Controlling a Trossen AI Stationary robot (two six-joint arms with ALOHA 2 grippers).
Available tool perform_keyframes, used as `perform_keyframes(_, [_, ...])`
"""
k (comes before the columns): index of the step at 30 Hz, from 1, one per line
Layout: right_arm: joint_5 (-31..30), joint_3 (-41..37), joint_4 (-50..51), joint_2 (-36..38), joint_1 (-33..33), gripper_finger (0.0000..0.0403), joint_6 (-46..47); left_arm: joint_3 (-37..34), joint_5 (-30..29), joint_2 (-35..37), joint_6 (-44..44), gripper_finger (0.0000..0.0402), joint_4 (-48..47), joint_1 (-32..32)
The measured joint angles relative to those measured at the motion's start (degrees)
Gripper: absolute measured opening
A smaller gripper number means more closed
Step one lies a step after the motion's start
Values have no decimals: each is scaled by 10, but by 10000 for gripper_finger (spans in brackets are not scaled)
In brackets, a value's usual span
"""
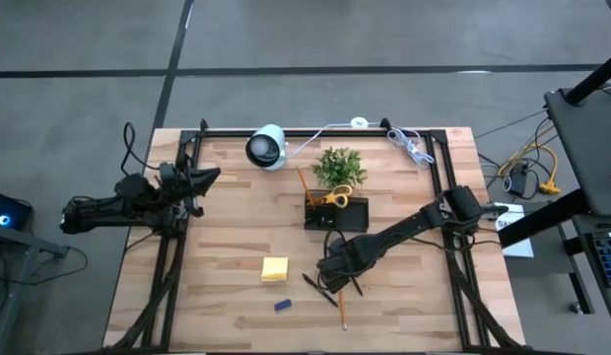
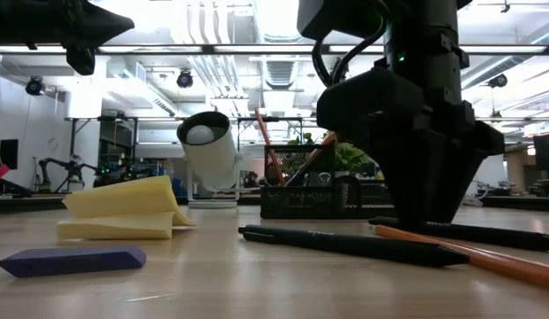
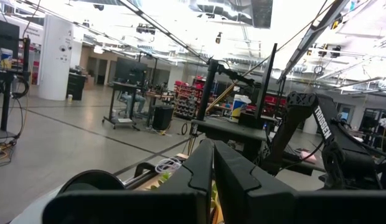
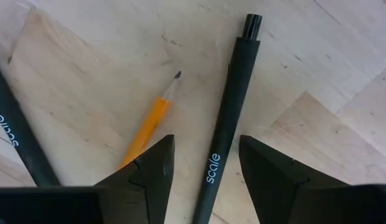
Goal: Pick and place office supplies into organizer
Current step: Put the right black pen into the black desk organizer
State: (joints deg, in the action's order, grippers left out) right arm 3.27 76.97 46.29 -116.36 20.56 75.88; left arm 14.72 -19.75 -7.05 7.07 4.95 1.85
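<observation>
Straddling a black pen [image 4: 225,118] at lower centre, the right gripper [image 4: 205,165] stood wide, nothing held. The organizer [image 1: 336,213] held scissors [image 1: 332,199]; sticky pad [image 1: 275,268], blue block [image 1: 282,306], pencil [image 4: 149,124] remained out. Left gripper [image 3: 213,168] waited closed, mid-left.

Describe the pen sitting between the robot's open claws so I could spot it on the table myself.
Start at the black organizer mid-table in front of the potted plant, then move toward the near edge, where the right gripper hangs open. Between its fingers lies a black pen printed "scale" in white. The orange pencil alongside is thinner and sharpened to a point.
</observation>
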Motion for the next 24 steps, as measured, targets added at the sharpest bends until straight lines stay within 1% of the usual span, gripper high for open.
perform_keyframes(3, [0,-3,3,0,0,157,4,0,0,0,0,0,0,0])
perform_keyframes(7, [-2,-7,14,0,0,131,3,0,0,0,0,0,0,0])
perform_keyframes(19, [0,-12,16,-1,1,33,-10,0,0,0,0,0,0,0])
perform_keyframes(22, [2,-12,16,-1,0,20,-18,0,0,0,0,0,0,0])
perform_keyframes(24, [3,-12,16,-1,0,19,-19,0,0,0,0,0,0,0])
